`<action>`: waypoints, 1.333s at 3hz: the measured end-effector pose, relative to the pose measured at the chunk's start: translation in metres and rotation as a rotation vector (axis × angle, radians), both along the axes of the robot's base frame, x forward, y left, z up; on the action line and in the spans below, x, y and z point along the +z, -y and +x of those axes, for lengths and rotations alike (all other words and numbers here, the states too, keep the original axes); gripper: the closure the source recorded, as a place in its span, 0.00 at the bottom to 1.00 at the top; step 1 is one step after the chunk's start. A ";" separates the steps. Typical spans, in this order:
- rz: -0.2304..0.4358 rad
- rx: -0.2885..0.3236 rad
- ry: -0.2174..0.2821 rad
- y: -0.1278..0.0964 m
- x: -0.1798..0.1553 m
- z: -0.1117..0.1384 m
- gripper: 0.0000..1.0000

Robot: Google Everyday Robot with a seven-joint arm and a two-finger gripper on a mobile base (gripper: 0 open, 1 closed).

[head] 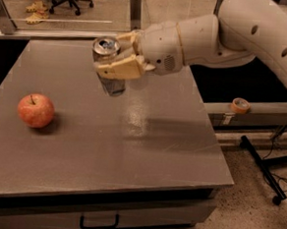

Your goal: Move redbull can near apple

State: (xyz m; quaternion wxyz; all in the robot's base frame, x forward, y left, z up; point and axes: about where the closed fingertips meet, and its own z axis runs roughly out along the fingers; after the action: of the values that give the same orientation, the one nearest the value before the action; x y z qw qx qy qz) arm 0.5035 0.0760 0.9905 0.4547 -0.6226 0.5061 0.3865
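Observation:
The redbull can (107, 64), slim and silver with a pull-tab top, is held upright above the grey table (131, 155). My gripper (119, 55) is shut on the redbull can, with one cream finger (121, 68) across its front and the other behind its top. The apple (35, 110), red-orange with a short stem, rests on the table at the left, well to the lower left of the can. The white arm (228, 33) reaches in from the upper right.
A roll of tape (240, 105) lies on a ledge right of the table. A black stand's legs (267, 169) are on the floor at the right. A glass partition (67, 12) runs behind the table's back edge. A drawer handle (99, 224) shows below the front edge.

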 end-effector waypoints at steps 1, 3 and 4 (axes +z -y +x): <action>0.036 0.152 0.044 -0.030 0.033 -0.029 1.00; -0.010 0.308 -0.055 -0.089 0.004 -0.046 1.00; -0.022 0.333 -0.072 -0.108 -0.013 -0.050 1.00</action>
State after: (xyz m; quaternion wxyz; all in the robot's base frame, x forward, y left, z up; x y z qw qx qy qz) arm 0.4532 0.1843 0.9776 0.3590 -0.6886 0.4162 0.4730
